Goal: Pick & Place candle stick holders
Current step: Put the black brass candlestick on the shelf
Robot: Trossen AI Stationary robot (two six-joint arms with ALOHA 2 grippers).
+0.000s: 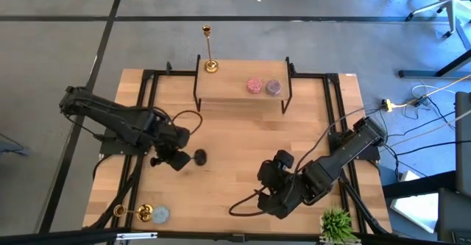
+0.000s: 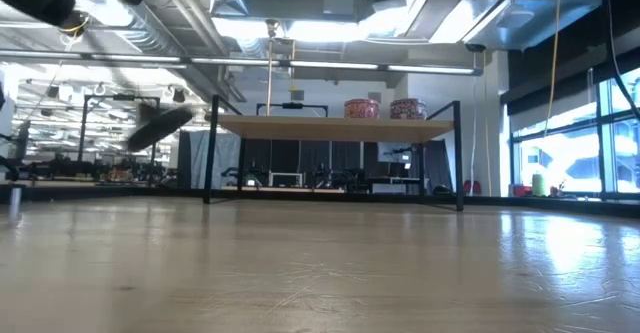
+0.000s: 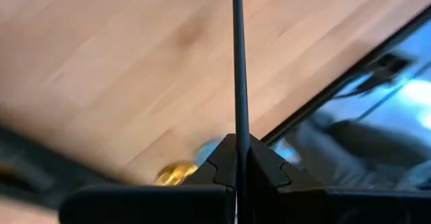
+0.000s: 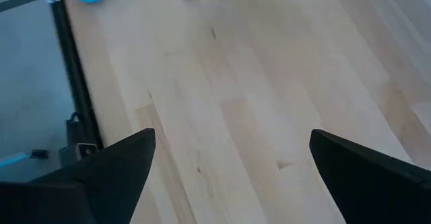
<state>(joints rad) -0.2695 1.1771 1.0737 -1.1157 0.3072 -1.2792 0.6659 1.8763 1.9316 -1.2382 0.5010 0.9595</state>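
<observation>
High view: gold candlestick (image 1: pixel 129 212) stands upright at table (image 1: pixel 235 135) near-left corner, beside blue disc (image 1: pixel 160 214). Right claw (image 1: pixel 266 173) near front-right, fingers apart, holding nothing. Left claw (image 1: pixel 179 159) mid-left, clamped on thin dark stem of dark candlestick (image 1: pixel 197 157), its round base off table. Second gold candlestick (image 1: pixel 210 50) upright on raised shelf (image 1: pixel 243 90), far edge, left of two pink tins (image 1: pixel 263 87).

Bright ceiling lights (image 2: pixel 300 28) flare in the low view; both wrist views are motion-blurred, shadows soft.
</observation>
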